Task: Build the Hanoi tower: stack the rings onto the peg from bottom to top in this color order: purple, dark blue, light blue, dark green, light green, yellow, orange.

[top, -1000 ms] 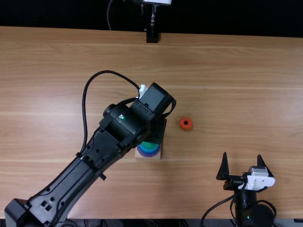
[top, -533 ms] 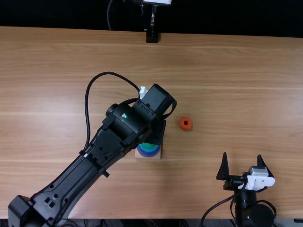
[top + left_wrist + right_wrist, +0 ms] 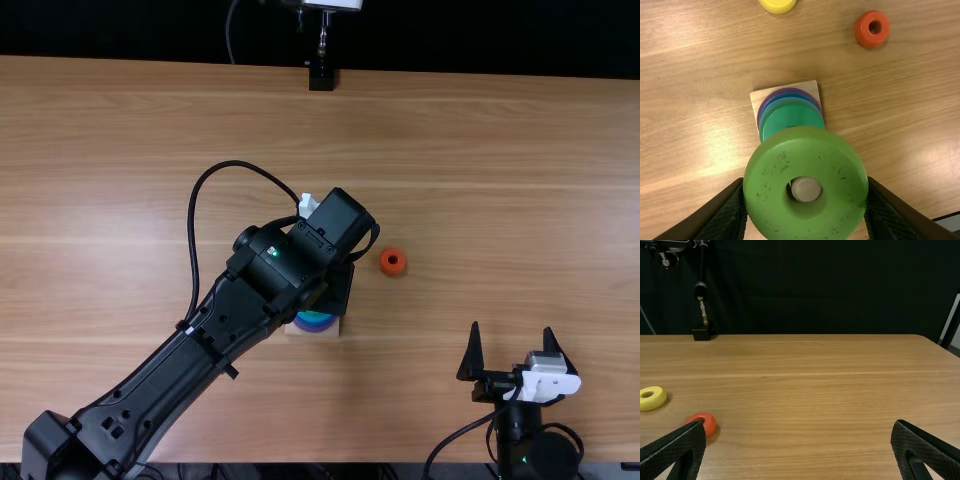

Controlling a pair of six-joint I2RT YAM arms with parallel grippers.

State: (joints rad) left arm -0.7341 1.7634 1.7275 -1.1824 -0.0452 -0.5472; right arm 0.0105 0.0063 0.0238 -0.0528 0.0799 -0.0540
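Over the desk (image 3: pixel 500 200), my left fingers (image 3: pixel 725 215), gripping the light green ring (image 3: pixel 805 155), edged down-frame toward the peg (image 3: pixel 806 190). My right fingers (image 3: pixel 685 442) gape.

From here the speckled one catches my eye: a light green ring (image 3: pixel 765 175) flecked with dark marks. The peg (image 3: pixel 807 190) has a greyish-tan top. There's a teal-green ring (image 3: pixel 790 116), blue ring (image 3: pixel 314 317), purple ring (image 3: pixel 314 327), pale wood base (image 3: pixel 757 98), yellow ring (image 3: pixel 778 6), and red-orange ring (image 3: pixel 863 34). Streaky grain patterns the light brown table (image 3: pixel 700 100). The right gripper (image 3: pixel 512 332) is black and white.
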